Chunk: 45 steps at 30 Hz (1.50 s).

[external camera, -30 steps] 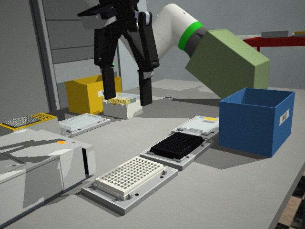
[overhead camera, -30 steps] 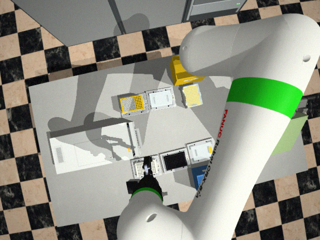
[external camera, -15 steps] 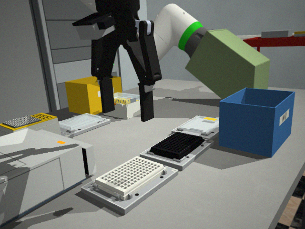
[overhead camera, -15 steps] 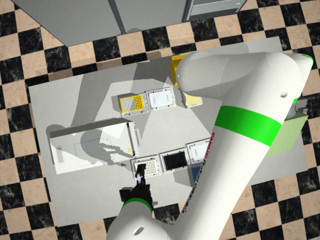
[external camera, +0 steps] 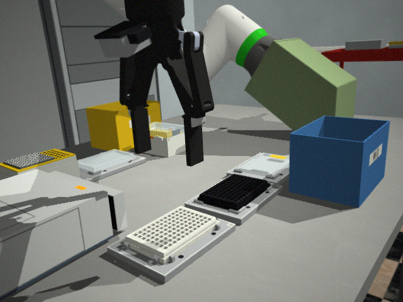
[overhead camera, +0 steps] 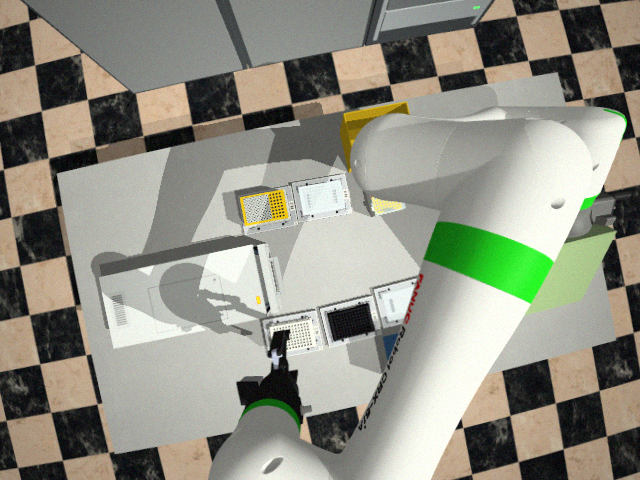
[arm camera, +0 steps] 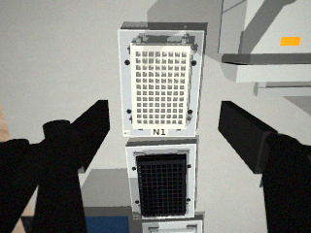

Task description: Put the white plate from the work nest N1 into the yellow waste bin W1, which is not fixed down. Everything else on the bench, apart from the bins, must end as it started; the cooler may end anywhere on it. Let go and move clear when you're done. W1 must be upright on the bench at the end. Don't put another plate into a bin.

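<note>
The white plate [overhead camera: 300,333] [external camera: 170,230] [arm camera: 160,84] sits in nest N1 [overhead camera: 265,326] [external camera: 198,245] [arm camera: 159,131], the nearest of three nests in a row. My gripper [overhead camera: 279,347] [external camera: 167,156] [arm camera: 164,115] is open and empty. It hangs well above the bench, pointing down, over the N1 plate, with one finger on each side of it in the wrist view. The yellow bin W1 [overhead camera: 361,121] [external camera: 104,126] stands upright at the far edge of the bench, partly hidden by the arm in the overhead view.
A black plate [overhead camera: 351,321] [external camera: 234,191] [arm camera: 161,186] and a lidded plate [overhead camera: 395,302] [external camera: 263,163] fill the other two nests. A blue bin [external camera: 338,159] [arm camera: 107,224] stands beyond them. A grey instrument [overhead camera: 180,294] [external camera: 48,207] is beside N1. A yellow tip rack [overhead camera: 263,206], a clear plate [overhead camera: 321,198] and a small white box [external camera: 164,138] stand near W1.
</note>
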Available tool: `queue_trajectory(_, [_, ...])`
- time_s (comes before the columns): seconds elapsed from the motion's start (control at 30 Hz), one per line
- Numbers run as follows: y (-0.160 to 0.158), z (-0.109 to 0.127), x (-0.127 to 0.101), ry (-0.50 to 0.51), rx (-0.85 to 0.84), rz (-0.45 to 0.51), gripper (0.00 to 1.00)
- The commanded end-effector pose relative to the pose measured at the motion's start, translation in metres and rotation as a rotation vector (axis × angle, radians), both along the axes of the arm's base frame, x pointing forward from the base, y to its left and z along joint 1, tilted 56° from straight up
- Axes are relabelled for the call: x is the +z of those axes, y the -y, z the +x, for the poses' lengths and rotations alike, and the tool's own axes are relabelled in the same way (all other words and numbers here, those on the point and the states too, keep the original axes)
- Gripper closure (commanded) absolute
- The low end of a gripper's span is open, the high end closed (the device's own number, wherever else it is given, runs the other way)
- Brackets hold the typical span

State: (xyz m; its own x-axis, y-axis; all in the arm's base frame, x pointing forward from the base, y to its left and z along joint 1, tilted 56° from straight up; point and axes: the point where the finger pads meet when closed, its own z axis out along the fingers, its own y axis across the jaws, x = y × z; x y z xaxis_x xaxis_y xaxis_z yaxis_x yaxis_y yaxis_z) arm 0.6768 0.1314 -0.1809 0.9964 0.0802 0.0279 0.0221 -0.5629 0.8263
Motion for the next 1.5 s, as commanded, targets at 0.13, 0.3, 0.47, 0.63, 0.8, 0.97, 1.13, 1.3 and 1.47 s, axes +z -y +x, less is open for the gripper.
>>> queue_trajectory(0.13, [0.005,0.001,-0.003,0.002,0.002,0.001,0.30])
queue_trajectory(0.3, [0.010,0.002,-0.007,0.002,0.002,0.001,0.30])
queue_trajectory(0.47, [0.016,0.002,-0.011,0.002,0.002,0.001,0.30])
queue_trajectory(0.63, [0.019,0.003,-0.013,0.002,0.002,0.001,0.30])
queue_trajectory(0.8, [0.024,0.003,-0.017,0.002,0.002,0.001,0.30])
queue_trajectory(0.97, [0.030,0.004,-0.021,0.002,0.002,0.001,0.30])
queue_trajectory(1.13, [0.035,0.004,-0.024,0.002,0.002,0.001,0.30])
queue_trajectory(1.3, [0.039,0.005,-0.027,0.002,0.002,0.001,0.30])
queue_trajectory(1.47, [0.044,0.005,-0.030,0.002,0.002,0.001,0.30])
